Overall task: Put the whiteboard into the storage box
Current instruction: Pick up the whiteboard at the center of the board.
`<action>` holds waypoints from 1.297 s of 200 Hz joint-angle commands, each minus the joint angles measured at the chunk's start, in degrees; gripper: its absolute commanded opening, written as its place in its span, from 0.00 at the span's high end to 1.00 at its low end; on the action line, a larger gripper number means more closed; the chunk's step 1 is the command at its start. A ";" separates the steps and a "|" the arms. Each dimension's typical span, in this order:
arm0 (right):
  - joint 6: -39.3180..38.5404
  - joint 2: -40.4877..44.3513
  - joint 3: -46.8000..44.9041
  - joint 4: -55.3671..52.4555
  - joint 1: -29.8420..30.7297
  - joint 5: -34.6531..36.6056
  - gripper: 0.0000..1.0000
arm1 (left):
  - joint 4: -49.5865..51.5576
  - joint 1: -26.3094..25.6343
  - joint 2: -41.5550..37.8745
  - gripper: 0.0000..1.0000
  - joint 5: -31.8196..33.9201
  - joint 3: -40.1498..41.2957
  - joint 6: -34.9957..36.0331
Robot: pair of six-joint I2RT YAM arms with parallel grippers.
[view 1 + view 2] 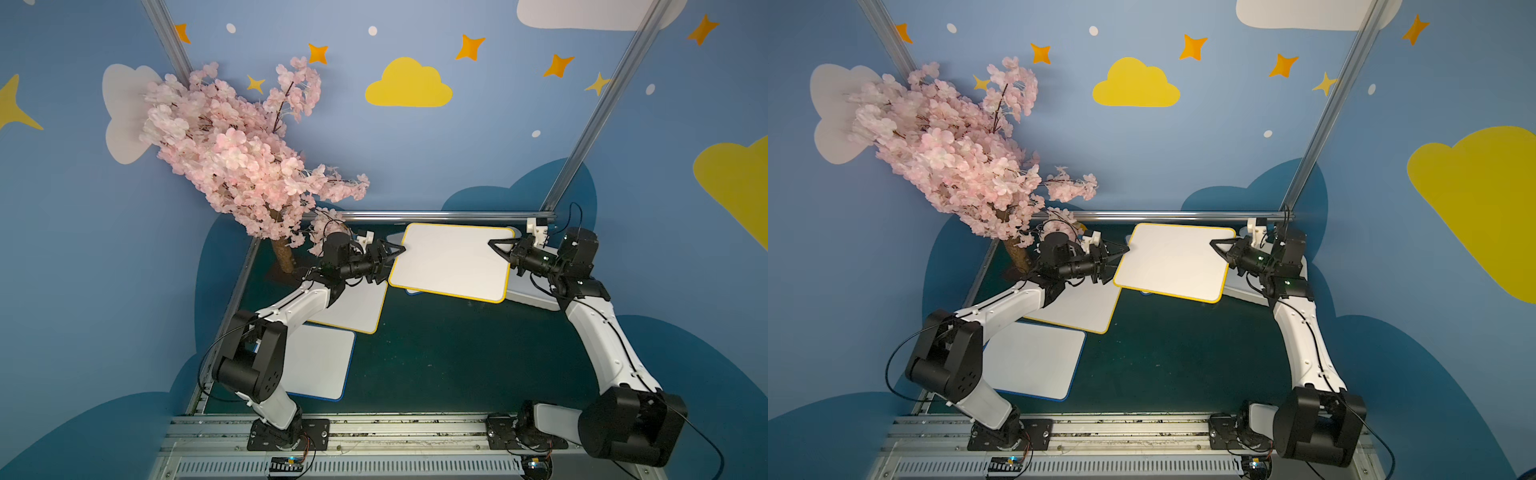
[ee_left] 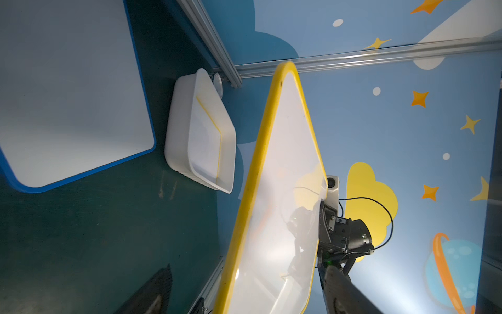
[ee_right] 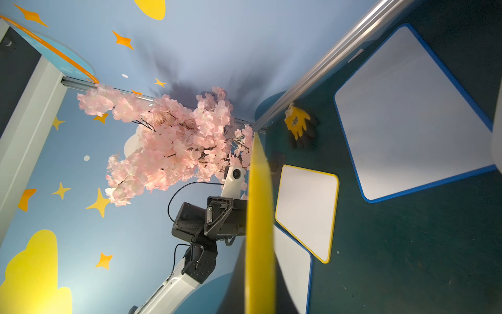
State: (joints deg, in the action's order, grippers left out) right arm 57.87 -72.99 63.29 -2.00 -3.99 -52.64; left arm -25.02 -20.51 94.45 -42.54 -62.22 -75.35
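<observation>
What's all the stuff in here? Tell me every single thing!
held whiteboard: one, white, yellow rim, in the air between both hands
yellow whiteboard: one, white, yellow rim, flat under the left arm
near blue whiteboard: one, white, blue rim, flat by the left arm's base
far blue whiteboard: one, white, blue rim, flat below the held one
storage box: one, white, table's far right; a yellow-rimmed board seems to lie inside
blossom tree: one, pink, far left corner
glove: one, yellow and black, on the table near the blossom tree
table: one, dark green, under everything
left hand: one, black, open at the held whiteboard's left edge
right hand: one, black, shut on its right edge
</observation>
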 commanded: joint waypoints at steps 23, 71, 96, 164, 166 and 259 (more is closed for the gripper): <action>5.61 -3.35 4.99 8.66 -1.02 -5.90 0.98 | -7.07 -2.20 2.38 0.25 1.74 -4.55 -1.35; 10.84 -10.54 8.09 15.56 -2.28 -10.63 0.96 | -10.64 -2.96 3.50 0.41 3.57 -6.18 -1.24; 11.01 -13.24 9.96 15.80 -3.11 -11.67 0.93 | -11.49 -3.04 4.03 0.53 4.14 -7.06 -0.76; 9.01 -15.71 10.81 15.39 -4.04 -10.37 0.73 | -13.85 -3.10 5.26 0.79 5.09 -8.66 -0.65; 9.02 -15.76 10.83 15.43 -4.08 -10.37 0.73 | -13.90 -3.06 5.25 0.79 5.10 -8.74 -0.67; 1.79 -15.87 12.14 10.84 -4.43 -8.34 1.00 | -12.96 -2.65 6.19 0.34 3.89 -9.24 -2.58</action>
State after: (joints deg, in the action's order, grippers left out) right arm 63.13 -89.76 72.36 10.83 -7.86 -61.89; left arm -34.61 -23.73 101.58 -37.69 -69.56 -78.85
